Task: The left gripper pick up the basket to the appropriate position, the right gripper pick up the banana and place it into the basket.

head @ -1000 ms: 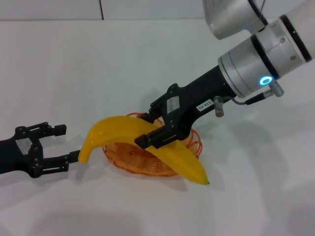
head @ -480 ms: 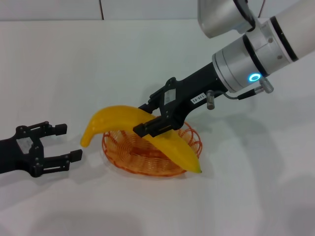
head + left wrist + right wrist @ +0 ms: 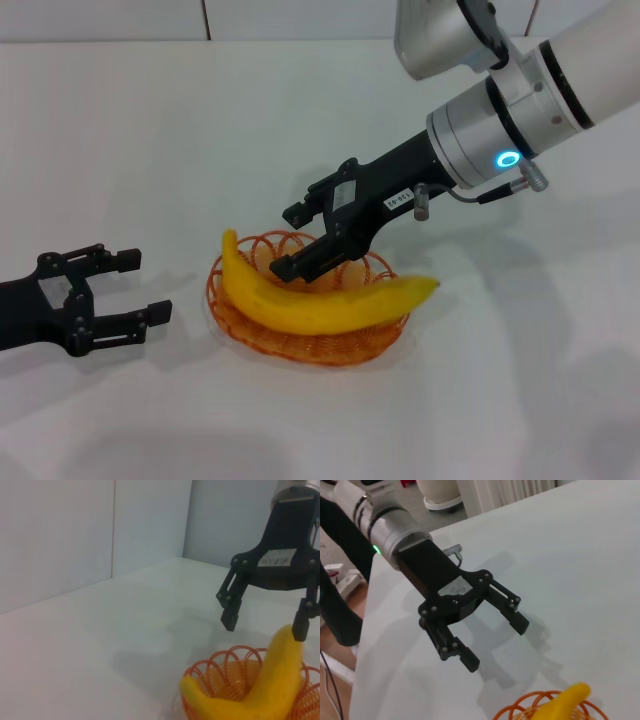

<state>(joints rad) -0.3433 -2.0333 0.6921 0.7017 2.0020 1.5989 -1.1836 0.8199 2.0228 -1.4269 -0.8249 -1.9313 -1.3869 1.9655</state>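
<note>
The yellow banana point(image 3: 310, 305) lies across the orange wire basket point(image 3: 300, 352) on the white table, with its ends reaching over the rim. My right gripper point(image 3: 288, 242) is open and empty, just above the banana and the basket's far side. My left gripper point(image 3: 145, 286) is open and empty, above the table left of the basket and apart from it. The left wrist view shows the banana point(image 3: 270, 690) in the basket point(image 3: 220, 680) with the right gripper point(image 3: 264, 626) open above it. The right wrist view shows the left gripper point(image 3: 495, 645), the banana's end point(image 3: 565, 702) and the basket's rim point(image 3: 520, 711).
The white table point(image 3: 200, 130) stretches around the basket. A wall point(image 3: 75, 530) stands at its far edge. Beyond the table's edge, a floor with a white base point(image 3: 440, 500) shows in the right wrist view.
The right gripper has opened and let go of the banana. The banana has dropped and turned, and now lies flat in the basket. The left gripper has stayed almost still.
</note>
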